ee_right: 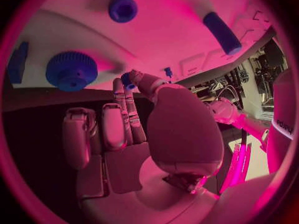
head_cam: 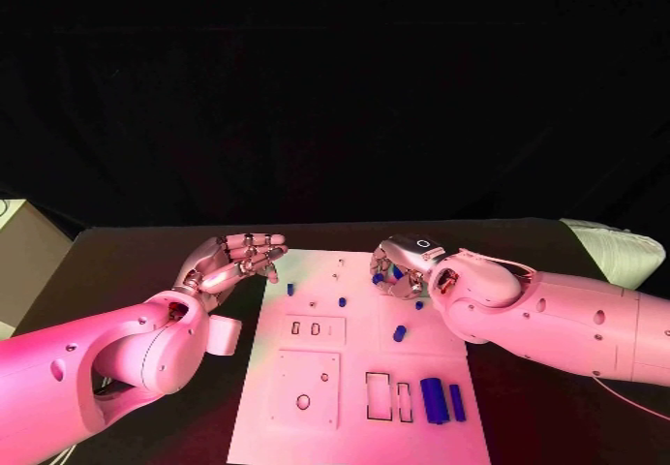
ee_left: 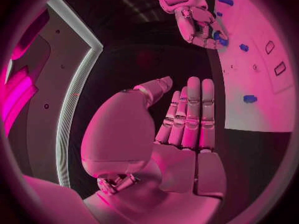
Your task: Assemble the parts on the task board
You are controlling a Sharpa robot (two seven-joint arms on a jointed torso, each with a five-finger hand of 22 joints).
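The white task board [head_cam: 321, 426] lies in the middle of the black table. My left hand [head_cam: 237, 260] hovers at the board's far left corner with straight fingers [ee_left: 190, 109] and holds nothing. My right hand [head_cam: 408, 265] is over the far right part of the board, its thumb and a fingertip pinching a small blue part [ee_right: 127, 79], also seen as the blue part [ee_left: 218, 36] in the left wrist view. Near that hand stand a blue knurled knob [ee_right: 72, 70], a blue hex piece [ee_right: 122, 8] and a blue cylinder [ee_right: 221, 32]. Two long blue parts [head_cam: 442, 400] lie side by side near the front right.
Small blue pegs [head_cam: 290, 288] [head_cam: 342, 301] [head_cam: 400, 333] stand on the board's middle. Rectangular recesses [head_cam: 380, 395] and a square plate [head_cam: 305, 387] take up its near half. A white bag [head_cam: 615, 250] lies at the table's far right, a pale box [head_cam: 21, 257] at the left.
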